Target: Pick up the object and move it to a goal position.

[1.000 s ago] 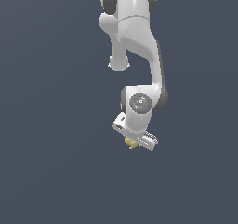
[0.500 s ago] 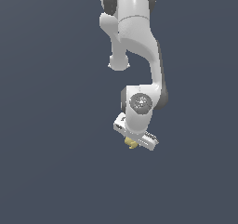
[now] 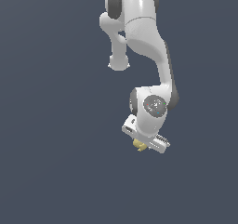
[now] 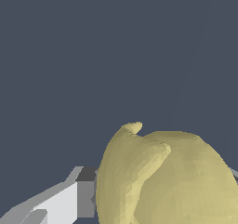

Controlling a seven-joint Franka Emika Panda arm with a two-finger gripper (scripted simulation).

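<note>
Pale-yellow and lumpy, the object point(image 3: 139, 145) sits directly under the white end effector point(image 3: 141, 146) in the exterior view, tucked against its underside, with only a small part showing below the tilted body. The arm point(image 3: 145, 42) reaches down from the top of that view and bends at a round joint just above the end effector. In the wrist view the object point(image 4: 167, 179) fills the lower part of the picture, curved lobes facing the camera, and one grey-and-white finger point(image 4: 69, 197) touches its side. The end effector is clamped on the object. Plain dark blue-grey lies all around
</note>
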